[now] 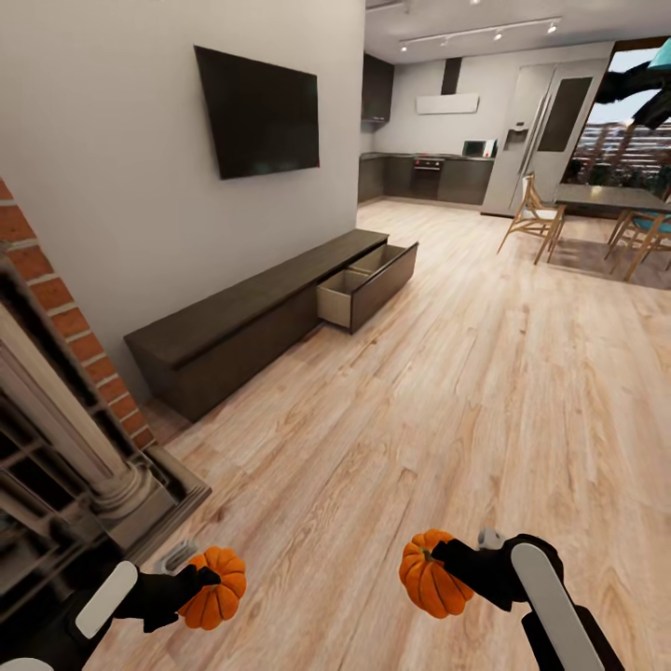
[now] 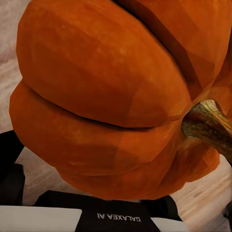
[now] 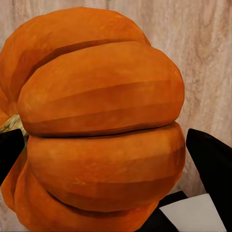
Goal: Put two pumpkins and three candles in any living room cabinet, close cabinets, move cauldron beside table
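Both grippers, left gripper and right gripper, clamp pumpkins; I steer toward the cabinet's open drawer, approaching at an angle

My left arm and right arm each wear a glossy white, rounded panel over matte black casing. Both end in black grippers with a small grey fitting at the wrist. White lettering, "GALAXEA AI," marks the left gripper's black base beside white plates.
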You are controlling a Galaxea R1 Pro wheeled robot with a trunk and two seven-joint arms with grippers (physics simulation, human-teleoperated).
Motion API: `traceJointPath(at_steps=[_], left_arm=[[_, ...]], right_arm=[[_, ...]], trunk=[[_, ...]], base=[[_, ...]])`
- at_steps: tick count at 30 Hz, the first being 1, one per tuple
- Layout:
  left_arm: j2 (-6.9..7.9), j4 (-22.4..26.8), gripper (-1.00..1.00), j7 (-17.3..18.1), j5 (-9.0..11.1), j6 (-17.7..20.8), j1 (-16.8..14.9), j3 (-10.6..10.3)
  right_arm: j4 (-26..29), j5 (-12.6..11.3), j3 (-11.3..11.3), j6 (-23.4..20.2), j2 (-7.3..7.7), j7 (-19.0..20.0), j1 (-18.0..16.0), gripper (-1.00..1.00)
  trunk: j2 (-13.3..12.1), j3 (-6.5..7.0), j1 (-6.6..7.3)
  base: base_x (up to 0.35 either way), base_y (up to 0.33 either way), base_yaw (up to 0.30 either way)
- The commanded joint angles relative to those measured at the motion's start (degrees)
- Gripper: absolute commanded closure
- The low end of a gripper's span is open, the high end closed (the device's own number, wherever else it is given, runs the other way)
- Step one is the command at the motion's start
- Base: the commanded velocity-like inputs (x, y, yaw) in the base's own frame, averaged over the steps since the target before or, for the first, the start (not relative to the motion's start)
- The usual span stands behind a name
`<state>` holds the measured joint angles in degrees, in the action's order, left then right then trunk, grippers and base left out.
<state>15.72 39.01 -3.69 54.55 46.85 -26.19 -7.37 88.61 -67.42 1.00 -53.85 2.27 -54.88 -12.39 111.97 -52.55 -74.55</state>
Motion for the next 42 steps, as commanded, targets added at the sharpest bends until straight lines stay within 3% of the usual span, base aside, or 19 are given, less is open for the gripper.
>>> traceJointPath(at_steps=[1,27,42], left_arm=[[-0.09,0.01,1.0,-0.09,-0.25,-0.08,0.0,-0.01],[-0.59,0.01,1.0,-1.5,-0.32,-0.09,-0.09,0.0],[-0.74,0.01,1.0,-1.48,-0.32,-0.09,-0.09,-0.02]], right_arm=[[0.03,0.01,-0.02,0.01,0.01,0.02,-0.04,1.0],[-0.4,-0.06,-0.79,-0.03,0.59,0.21,-0.18,1.0],[-0.44,-0.51,-1.1,1.02,0.06,0.26,-0.18,1.0]], trunk=[[-0.42,0.18,0.23],[-10.84,4.85,5.94],[-16.06,7.19,8.79]], base=[[0.0,0.0,0.0],[0.0,0.0,0.0],[0.0,0.0,0.0]])
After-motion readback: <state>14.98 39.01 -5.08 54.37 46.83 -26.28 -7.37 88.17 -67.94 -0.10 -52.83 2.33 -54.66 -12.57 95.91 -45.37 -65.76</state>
